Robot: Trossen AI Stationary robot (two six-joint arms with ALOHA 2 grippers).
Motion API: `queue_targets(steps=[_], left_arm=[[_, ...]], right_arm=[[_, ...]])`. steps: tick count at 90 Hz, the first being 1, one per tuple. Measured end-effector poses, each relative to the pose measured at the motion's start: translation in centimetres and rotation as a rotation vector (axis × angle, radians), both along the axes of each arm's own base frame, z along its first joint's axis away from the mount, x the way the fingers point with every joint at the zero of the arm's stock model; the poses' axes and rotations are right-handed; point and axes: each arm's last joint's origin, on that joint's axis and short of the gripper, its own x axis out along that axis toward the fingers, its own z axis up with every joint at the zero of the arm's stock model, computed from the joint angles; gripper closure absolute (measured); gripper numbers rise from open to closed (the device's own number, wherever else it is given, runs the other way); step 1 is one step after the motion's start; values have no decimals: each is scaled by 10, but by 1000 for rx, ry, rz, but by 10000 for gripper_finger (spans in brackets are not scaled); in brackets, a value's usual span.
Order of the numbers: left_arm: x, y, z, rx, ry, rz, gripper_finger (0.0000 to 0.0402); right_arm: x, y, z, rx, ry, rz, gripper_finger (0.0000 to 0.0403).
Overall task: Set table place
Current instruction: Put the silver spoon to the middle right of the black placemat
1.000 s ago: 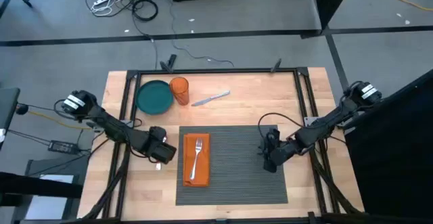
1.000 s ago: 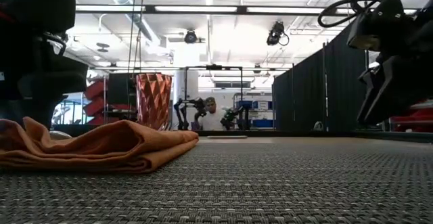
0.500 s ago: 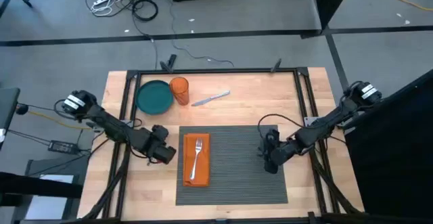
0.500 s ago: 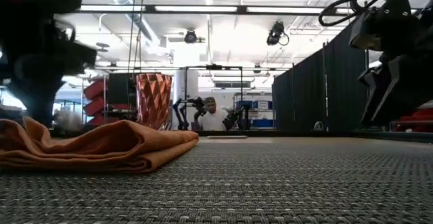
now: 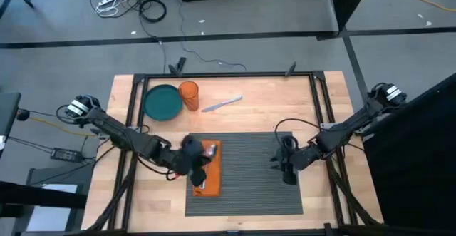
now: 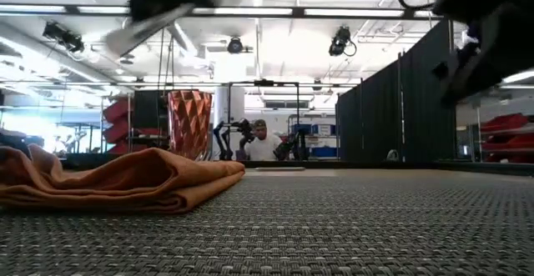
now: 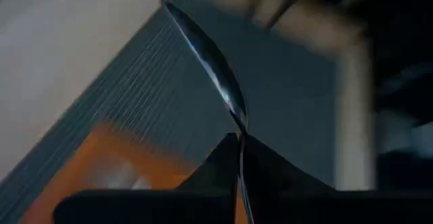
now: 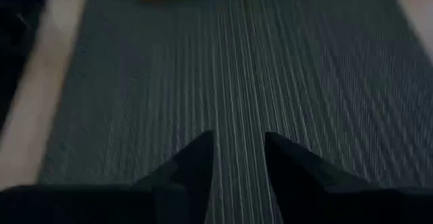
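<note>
while the dark grey placemat (image 5: pixel 249 172) lies flat on the table (image 5: pixel 235 93), the left gripper (image 5: pixel 196 159) hangs above the orange napkin (image 5: pixel 206 179), clamped on a spoon (image 7: pixel 220 82); the right gripper (image 5: pixel 287 166), fingers slightly parted and empty, hovers over the mat's right part.

1. An orange napkin (image 5: pixel 207 175) lies right under the left gripper (image 5: pixel 195 157);
2. a spoon (image 7: pixel 218 82) is pinched in that gripper, tilted, held above the napkin;
3. a teal plate (image 5: pixel 162 102), an orange cup (image 5: pixel 189 95) and a knife (image 5: pixel 222 104) sit well apart from it, farther back.
</note>
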Motion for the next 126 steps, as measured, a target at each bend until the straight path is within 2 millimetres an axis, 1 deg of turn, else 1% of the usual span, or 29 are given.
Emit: queue_targets(steps=[6,17,29,38,50,68,76,84,91,97,104,118,122,126], left_arm=[[10,-1,-1,49,-87,-35,401],[29,-1,-9,120,-173,-51,401],[47,-1,-28,192,-198,-61,401],[58,-2,-40,213,-223,-62,401],[65,-4,-54,224,-227,-95,401],[67,-6,-58,214,-231,-122,401],[68,-6,-57,232,-233,-128,401],[68,-5,-57,236,-233,-127,401],[69,-3,-57,235,-236,-122,401],[69,-3,-57,237,-239,-121,401],[69,-3,-56,238,-244,-122,401],[69,-3,-56,241,-246,-125,402],[69,-3,-55,245,-250,-124,401],[69,-3,-54,255,-254,-128,401]], right_arm=[[6,3,6,2,-87,10,291],[18,7,14,29,-241,-17,291],[30,9,18,70,-361,-39,289],[39,3,17,75,-405,-97,280],[49,-7,14,105,-423,-132,245],[64,-17,18,214,-531,-4,186],[69,-21,16,219,-560,42,172],[73,-23,17,249,-605,118,171],[76,-24,15,244,-634,138,186],[77,-26,14,226,-643,142,213],[78,-27,14,218,-653,144,258],[78,-29,15,201,-662,174,372],[77,-29,18,198,-671,182,389],[76,-29,20,200,-674,169,393]])
